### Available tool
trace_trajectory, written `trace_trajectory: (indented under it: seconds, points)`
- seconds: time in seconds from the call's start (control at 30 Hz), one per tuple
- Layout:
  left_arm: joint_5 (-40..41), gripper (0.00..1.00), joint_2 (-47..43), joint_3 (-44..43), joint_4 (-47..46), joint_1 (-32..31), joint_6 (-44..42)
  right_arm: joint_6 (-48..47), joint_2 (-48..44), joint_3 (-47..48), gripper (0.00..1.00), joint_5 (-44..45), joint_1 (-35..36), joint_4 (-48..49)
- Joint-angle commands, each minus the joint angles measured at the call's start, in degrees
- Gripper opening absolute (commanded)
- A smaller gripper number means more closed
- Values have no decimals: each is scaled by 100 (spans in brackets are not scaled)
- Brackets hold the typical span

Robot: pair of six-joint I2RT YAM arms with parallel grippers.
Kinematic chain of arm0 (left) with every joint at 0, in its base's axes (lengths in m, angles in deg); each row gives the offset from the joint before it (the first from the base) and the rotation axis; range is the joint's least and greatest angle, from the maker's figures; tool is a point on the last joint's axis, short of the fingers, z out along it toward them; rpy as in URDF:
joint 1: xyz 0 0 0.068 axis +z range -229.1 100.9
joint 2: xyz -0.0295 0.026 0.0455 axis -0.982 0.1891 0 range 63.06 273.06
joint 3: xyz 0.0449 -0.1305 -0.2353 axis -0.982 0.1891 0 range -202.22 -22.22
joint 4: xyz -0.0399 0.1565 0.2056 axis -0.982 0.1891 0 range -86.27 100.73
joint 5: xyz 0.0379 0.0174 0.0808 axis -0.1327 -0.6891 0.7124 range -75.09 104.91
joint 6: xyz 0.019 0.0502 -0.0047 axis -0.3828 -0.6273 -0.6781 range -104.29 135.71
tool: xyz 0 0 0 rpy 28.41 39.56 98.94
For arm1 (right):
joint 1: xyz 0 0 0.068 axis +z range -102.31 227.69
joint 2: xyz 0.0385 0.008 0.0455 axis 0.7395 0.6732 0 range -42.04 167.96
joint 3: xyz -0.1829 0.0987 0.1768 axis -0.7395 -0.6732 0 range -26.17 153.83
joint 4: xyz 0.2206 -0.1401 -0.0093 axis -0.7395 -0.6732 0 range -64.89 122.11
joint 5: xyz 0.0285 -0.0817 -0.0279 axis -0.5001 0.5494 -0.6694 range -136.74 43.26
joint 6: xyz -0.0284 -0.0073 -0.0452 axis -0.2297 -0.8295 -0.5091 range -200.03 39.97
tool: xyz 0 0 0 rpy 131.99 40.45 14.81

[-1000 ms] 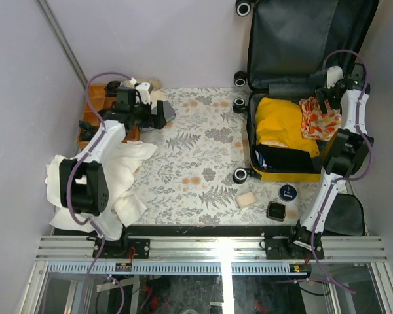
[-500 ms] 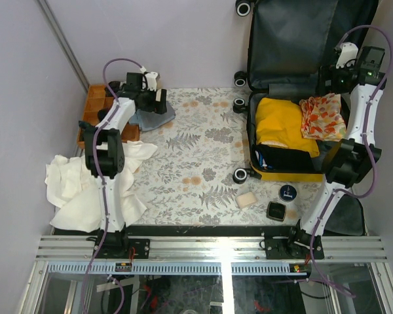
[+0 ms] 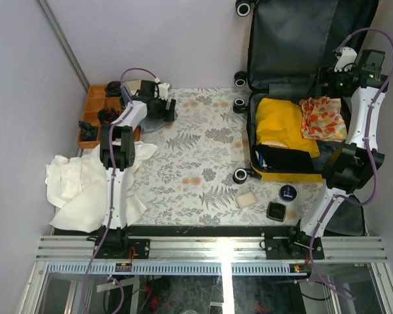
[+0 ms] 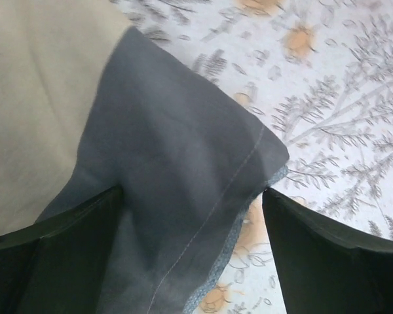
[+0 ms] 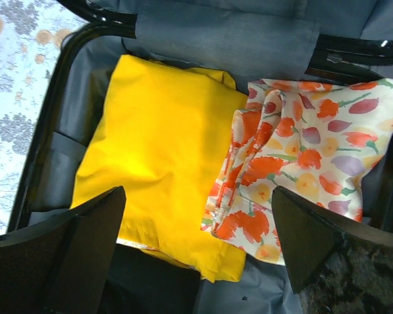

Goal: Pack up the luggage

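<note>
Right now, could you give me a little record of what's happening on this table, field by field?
Luggage: open, on the table's right side
Packed inside: yellow garment, floral cloth beside it
Left gripper: open, jaws either side of a grey cloth corner
Right gripper: open, above the packed clothes, holding nothing
Not yet packed: white cloth at the near left

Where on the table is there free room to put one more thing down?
Free: the middle of the table, between the grey cloth and the luggage. Crowded: the near right, with the tan block, tin and black box; the left, with the white cloth and tray.
</note>
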Motion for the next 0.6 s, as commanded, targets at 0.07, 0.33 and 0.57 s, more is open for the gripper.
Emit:
trace_trajectory:
  seconds: [0.07, 0.33, 0.57]
  points:
    - [-637, 84, -477, 1302, 830, -1035, -585, 309, -320, 80, 100, -431, 61, -30]
    - [-1327, 78, -1883, 3514, 1077, -2119, -1107, 223, -398, -32, 99, -682, 247, -123]
    - [-1269, 76, -2779, 4862, 1647, -2539, -2048, -22, -757, -758, 99, -676, 888, 41]
